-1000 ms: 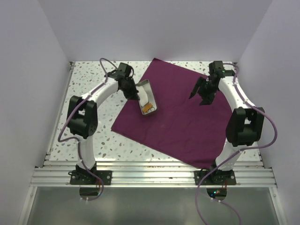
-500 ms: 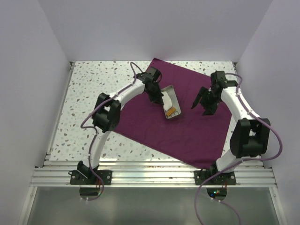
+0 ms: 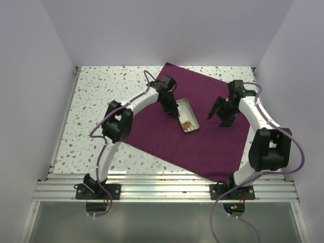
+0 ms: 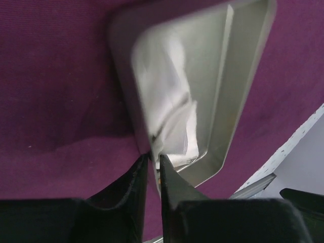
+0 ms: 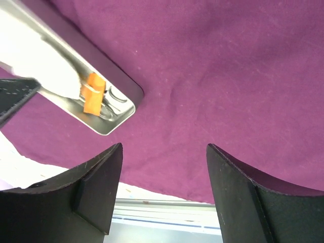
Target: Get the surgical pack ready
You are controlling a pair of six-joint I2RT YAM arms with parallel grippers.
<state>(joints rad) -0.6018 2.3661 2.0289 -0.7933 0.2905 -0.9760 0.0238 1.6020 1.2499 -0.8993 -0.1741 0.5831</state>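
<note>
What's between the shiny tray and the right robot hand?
Only bare purple cloth lies between the tray and the right gripper, seen in the top and right wrist views.

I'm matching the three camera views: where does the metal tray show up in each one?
Top external: metal tray at centre, on the purple cloth.
Left wrist: tray fills the upper middle.
Right wrist: tray in the upper left, cut off by the edge.
Shared landmark: the purple cloth beneath it.

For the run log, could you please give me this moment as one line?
shiny rectangular metal tray: on plum-purple cloth sheet | left gripper: straddling tray rim, grip unclear | right gripper: open, empty, above cloth
</note>
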